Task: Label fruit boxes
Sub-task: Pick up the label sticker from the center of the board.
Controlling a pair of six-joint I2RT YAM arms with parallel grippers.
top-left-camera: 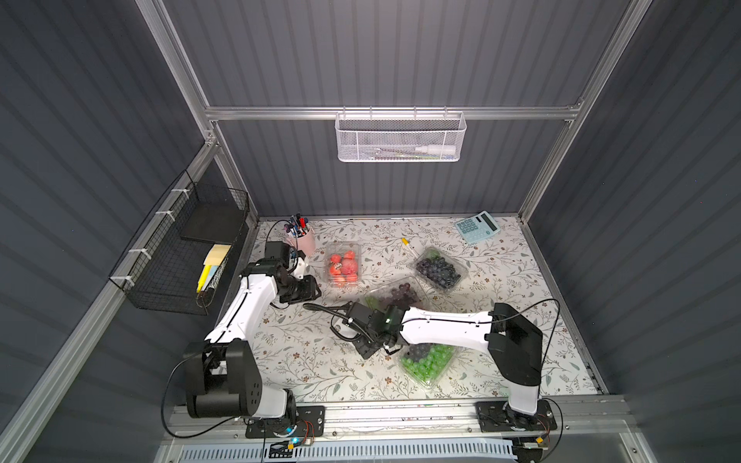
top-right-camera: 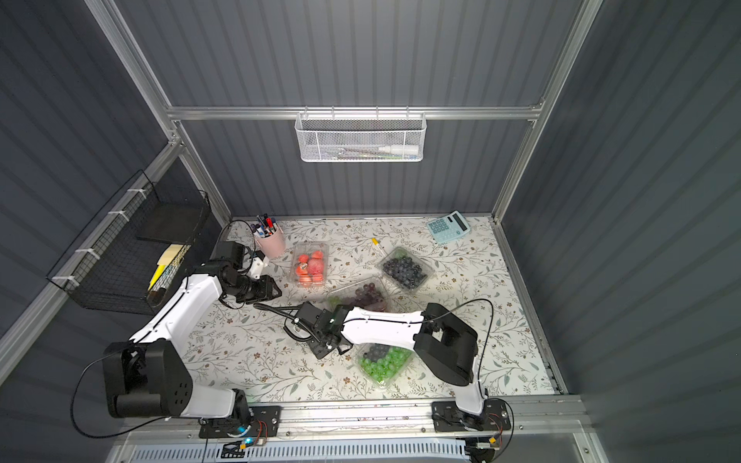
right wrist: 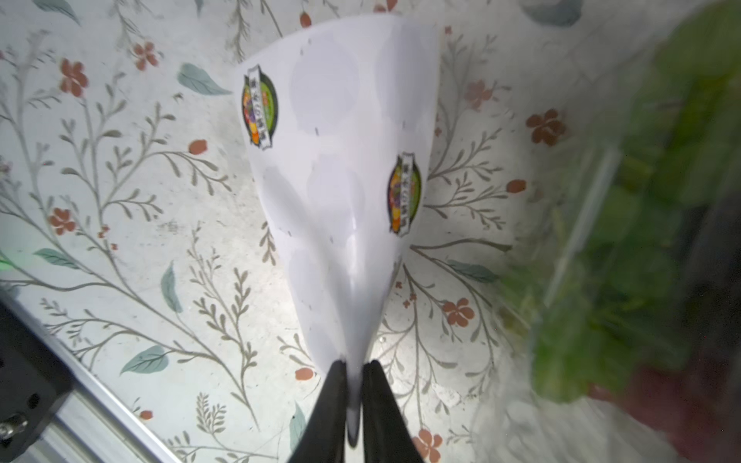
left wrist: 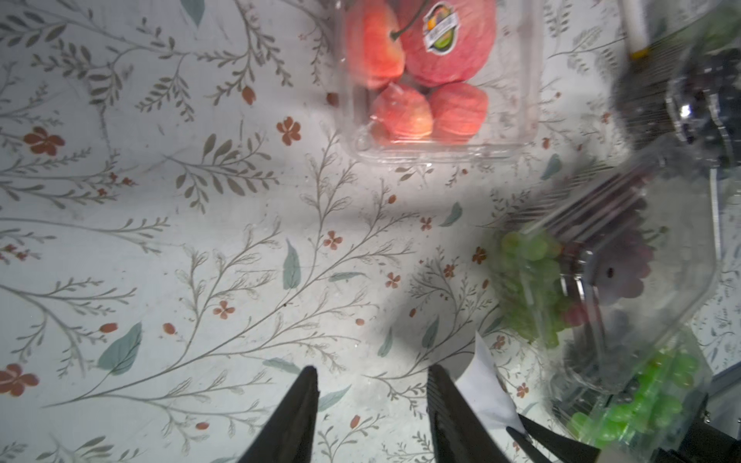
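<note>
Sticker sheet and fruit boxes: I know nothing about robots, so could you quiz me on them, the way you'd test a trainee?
1. True or false: the right gripper is shut on the sticker sheet.
2. How many printed stickers show on the sheet in the right wrist view? A: one. B: two. C: five.
3. Fill in: in the left wrist view, a sticker sits on the box of ____.
Key: 1 true; 2 B; 3 round red fruit.
</note>
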